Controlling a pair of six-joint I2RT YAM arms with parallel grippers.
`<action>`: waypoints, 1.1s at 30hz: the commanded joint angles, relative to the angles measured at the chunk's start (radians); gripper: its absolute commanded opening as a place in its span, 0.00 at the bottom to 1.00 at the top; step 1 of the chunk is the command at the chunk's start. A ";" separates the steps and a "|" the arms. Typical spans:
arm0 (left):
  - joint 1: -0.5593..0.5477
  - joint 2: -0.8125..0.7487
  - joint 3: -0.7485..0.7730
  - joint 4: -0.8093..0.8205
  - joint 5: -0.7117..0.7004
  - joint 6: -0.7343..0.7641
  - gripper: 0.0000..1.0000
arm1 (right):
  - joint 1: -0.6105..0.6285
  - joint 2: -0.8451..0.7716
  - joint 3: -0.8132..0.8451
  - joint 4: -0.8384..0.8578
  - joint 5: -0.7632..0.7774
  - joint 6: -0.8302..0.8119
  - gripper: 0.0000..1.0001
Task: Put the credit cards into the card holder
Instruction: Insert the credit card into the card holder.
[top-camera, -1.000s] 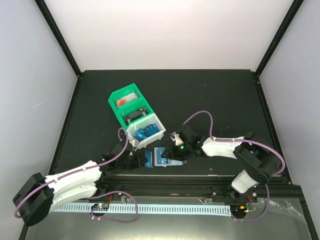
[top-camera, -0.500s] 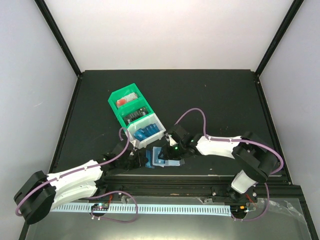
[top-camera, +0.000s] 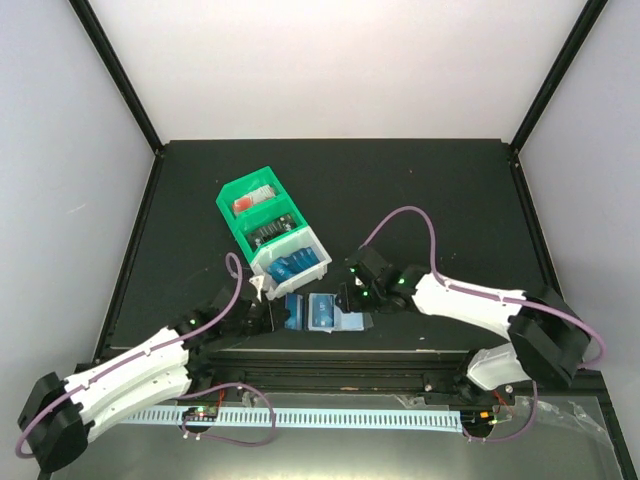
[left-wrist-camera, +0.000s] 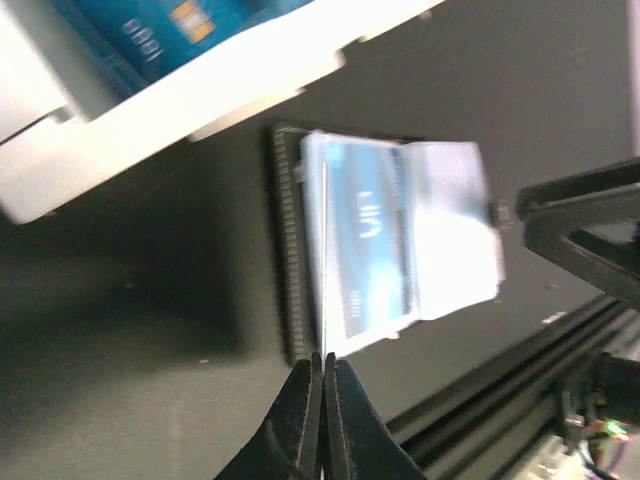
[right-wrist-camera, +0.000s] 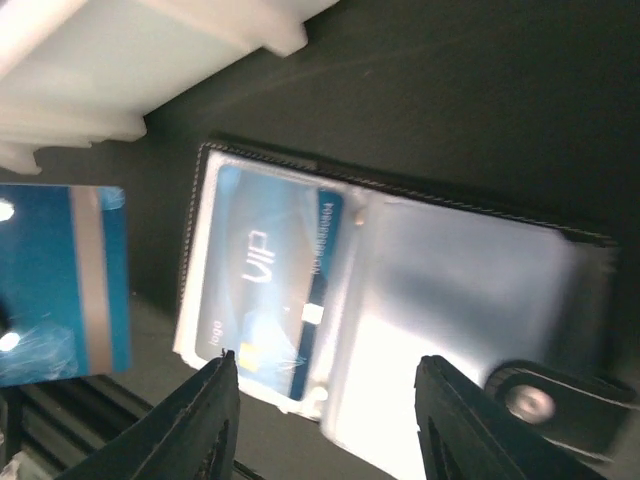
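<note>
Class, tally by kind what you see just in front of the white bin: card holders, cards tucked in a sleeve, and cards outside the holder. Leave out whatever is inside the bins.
Card holder: 1
Card in a sleeve: 1
Card outside the holder: 1
Total: 3
</note>
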 joint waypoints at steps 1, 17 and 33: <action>-0.008 -0.087 0.048 0.015 0.069 0.005 0.02 | 0.005 -0.081 -0.010 -0.133 0.187 -0.020 0.50; -0.162 0.268 0.007 0.545 -0.056 -0.134 0.02 | 0.068 -0.035 -0.079 -0.190 0.280 -0.017 0.50; -0.212 0.451 0.014 0.674 -0.150 -0.193 0.02 | 0.071 0.019 -0.102 -0.151 0.251 0.004 0.39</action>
